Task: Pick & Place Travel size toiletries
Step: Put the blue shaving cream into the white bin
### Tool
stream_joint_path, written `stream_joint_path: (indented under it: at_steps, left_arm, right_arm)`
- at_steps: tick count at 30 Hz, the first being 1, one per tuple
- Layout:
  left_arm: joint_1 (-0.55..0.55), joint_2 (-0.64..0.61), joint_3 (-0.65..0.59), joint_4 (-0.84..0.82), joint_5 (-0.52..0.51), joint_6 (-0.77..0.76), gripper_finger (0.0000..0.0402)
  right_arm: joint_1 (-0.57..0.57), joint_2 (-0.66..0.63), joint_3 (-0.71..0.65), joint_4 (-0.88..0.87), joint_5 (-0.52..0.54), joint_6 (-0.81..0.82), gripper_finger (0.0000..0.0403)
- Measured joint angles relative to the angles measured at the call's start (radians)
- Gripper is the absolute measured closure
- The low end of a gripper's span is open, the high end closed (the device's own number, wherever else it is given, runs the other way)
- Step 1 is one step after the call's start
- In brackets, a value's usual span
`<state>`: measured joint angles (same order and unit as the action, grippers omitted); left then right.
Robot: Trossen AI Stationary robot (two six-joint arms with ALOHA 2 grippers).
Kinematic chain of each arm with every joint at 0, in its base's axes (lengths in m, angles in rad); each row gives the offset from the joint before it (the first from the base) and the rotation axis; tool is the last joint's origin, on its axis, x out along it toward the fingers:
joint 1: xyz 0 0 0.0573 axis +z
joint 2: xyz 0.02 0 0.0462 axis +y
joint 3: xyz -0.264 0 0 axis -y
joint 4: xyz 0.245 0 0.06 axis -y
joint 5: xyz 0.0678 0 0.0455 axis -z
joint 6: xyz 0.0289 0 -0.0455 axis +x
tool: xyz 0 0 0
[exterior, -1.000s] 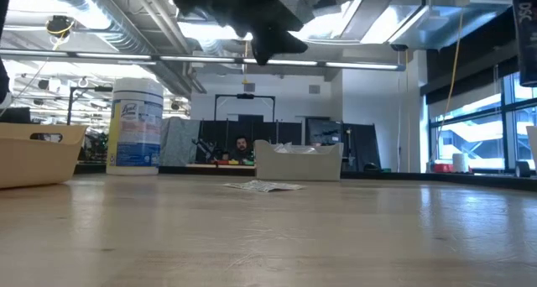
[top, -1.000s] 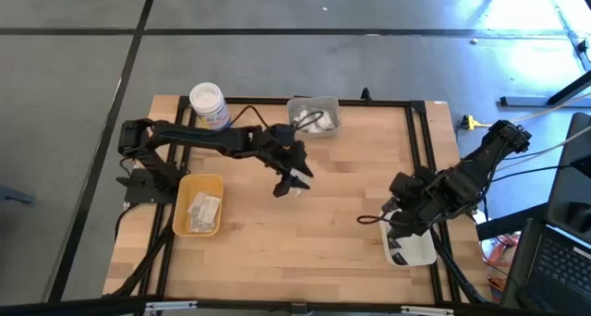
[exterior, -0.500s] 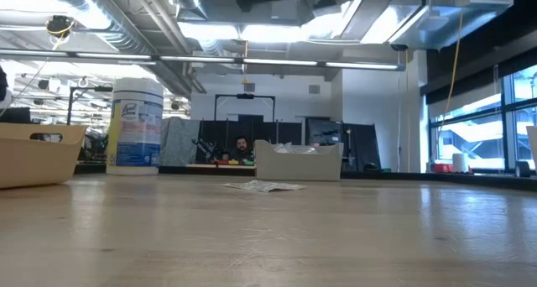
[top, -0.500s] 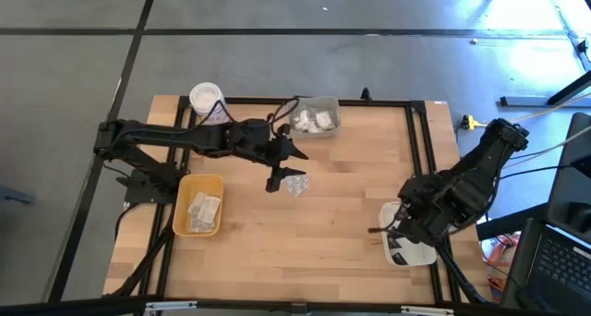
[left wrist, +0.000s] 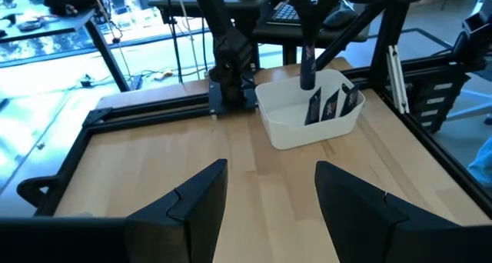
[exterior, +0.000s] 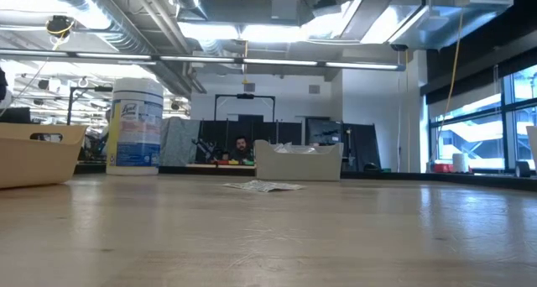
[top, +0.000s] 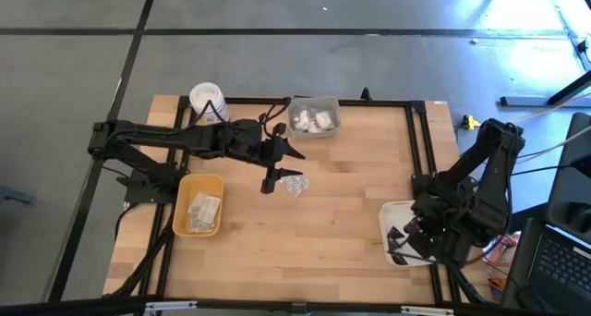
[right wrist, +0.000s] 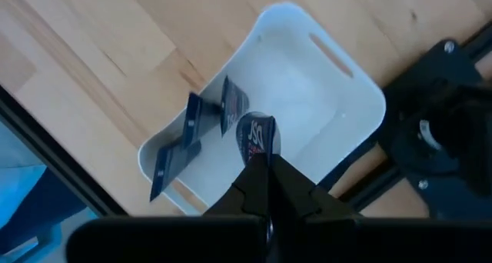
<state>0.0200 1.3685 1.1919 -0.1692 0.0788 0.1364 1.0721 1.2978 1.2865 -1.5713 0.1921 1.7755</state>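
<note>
Right end effector (right wrist: 260, 164) hangs over the white tray (right wrist: 338, 86), pinched on a dark sachet (right wrist: 257, 136), prob. to drop it w/ the other sachets inside. Left end effector (top: 269, 179) hovers open, empty, just beside a clear pack (top: 295, 184) mid-bench.

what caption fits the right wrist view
Right end effector holds a dark sachet over the white tray.

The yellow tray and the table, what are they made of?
The yellow tray looks like smooth matte plastic: one even colour, rounded corners, a moulded handle slot. The table looks like pale wood, probably sealed: long plank strips with grain lines.
</note>
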Motion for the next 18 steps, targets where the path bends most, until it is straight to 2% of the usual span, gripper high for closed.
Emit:
stream_joint_path:
  at_steps: [9, 18]
  left_arm:
    - [0.000, 0.000, 0.000, -0.001, 0.000, 0.000, 0.0207]
    - [0.000, 0.000, 0.000, -0.007, 0.000, 0.000, 0.0206]
  right_arm:
    - [0.080, 0.079, 0.000, 0.001, -0.054, 0.123, 0.0402]
    - [0.136, 0.166, 0.000, 0.049, -0.053, 0.191, 0.0402]
